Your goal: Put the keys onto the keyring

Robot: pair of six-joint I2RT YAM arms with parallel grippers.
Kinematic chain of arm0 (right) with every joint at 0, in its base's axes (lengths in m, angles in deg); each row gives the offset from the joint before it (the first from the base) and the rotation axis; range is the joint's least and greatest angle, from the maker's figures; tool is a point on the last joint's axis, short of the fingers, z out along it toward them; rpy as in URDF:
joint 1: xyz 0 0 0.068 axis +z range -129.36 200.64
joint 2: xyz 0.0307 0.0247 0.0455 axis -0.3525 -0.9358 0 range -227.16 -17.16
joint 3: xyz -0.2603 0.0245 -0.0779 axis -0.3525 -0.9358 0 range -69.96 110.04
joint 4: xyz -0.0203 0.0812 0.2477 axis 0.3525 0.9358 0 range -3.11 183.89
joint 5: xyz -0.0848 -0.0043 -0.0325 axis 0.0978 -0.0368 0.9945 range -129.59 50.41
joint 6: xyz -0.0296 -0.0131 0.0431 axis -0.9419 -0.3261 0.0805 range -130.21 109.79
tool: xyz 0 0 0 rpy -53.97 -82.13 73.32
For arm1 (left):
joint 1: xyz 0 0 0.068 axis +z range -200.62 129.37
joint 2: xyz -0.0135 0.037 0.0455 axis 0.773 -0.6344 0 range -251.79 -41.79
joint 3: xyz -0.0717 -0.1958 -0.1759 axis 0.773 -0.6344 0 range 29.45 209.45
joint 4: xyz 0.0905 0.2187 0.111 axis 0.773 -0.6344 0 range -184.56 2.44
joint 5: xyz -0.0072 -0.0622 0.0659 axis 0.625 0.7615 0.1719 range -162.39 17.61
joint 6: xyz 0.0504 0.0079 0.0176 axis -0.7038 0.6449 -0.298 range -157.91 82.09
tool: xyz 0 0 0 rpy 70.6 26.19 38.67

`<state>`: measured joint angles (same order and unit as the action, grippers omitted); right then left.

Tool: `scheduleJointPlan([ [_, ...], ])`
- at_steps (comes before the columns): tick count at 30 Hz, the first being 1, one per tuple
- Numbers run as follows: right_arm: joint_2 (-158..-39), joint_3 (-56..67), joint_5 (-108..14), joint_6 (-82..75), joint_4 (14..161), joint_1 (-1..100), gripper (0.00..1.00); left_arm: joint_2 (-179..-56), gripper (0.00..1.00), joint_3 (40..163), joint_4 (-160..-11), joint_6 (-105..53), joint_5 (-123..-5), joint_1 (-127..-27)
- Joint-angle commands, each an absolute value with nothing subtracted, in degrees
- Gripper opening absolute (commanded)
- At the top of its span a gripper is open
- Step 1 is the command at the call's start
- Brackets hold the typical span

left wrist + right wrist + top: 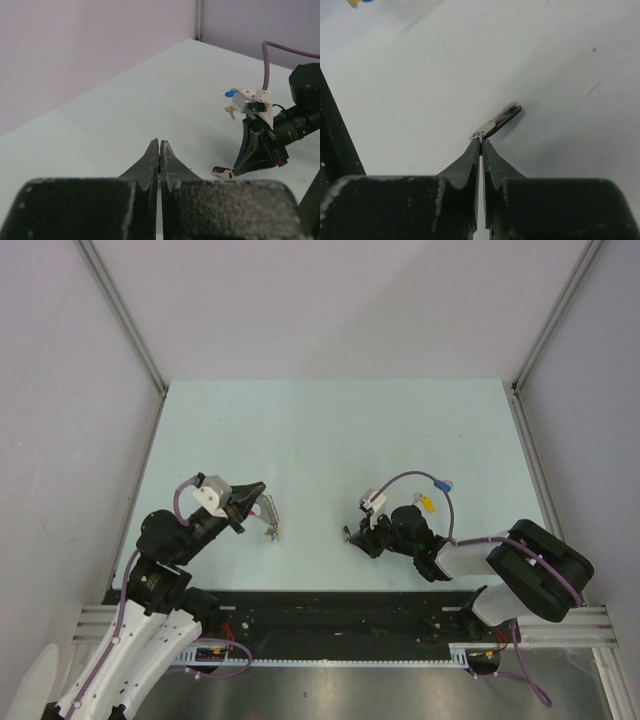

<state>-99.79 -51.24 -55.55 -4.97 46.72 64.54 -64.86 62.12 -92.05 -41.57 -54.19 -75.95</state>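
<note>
- One pale table (330,430) fills the space, with plain grey walls on three sides.
- Two arms reach in from the near edge, and each carries one gripper.
- The left gripper (262,487) has its jaws pressed flat together, with no gap showing at the tips in its own wrist view.
- The right gripper (480,142) has its jaws almost together, pinching the silver end of one black-tagged key (496,121). The key sticks out past the tips, and its dark tag slants away low over the table.
- One keyring (269,520), grey with a red stretch, sits just beside the left jaws' tips, on their near side. Small pieces dangle from it. I cannot tell whether the jaws pinch it.
- One yellow-tagged key (425,503) lies behind the right jaws, close beside that arm's wrist.
- One blue tag (441,482) lies just past the yellow one, farther back from the right jaws.
</note>
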Motion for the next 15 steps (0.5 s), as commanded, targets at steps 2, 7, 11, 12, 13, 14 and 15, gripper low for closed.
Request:
scheduleJointPlan([
  [2, -98.19, -54.22, -48.12, -1.07, 45.85, 67.31, 0.11, -64.38, 0.0, 62.32, -90.02, -42.84, -54.2, -75.59],
  [7, -97.58, -56.6, -44.69, 1.22, 46.02, 67.75, 0.19, -64.55, 0.0, 62.23, -89.93, -42.75, -54.11, -75.59],
  [11, -94.6, -56.16, -44.16, 1.66, 50.05, 68.1, 0.29, -64.73, 0.0, 62.23, -89.93, -42.84, -53.93, -75.59],
  [12, -92.33, -55.99, -43.98, 1.83, 51.19, 68.45, 0.31, -64.73, 0.0, 62.23, -89.93, -42.75, -53.85, -75.59],
  [13, -91.17, -55.29, -43.89, 1.84, 53.73, 68.63, 0.33, -64.64, 0.01, 62.23, -89.85, -42.75, -53.67, -75.59],
  [14, -89.77, -54.85, -43.81, 1.66, 55.06, 68.63, 0.37, -64.64, 0.0, 62.23, -89.84, -42.75, -53.58, -75.59],
  [15, -87.32, -54.41, -43.81, 1.22, 56.46, 68.89, 0.39, -64.73, 0.0, 62.23, -89.76, -42.66, -53.23, -75.59],
])
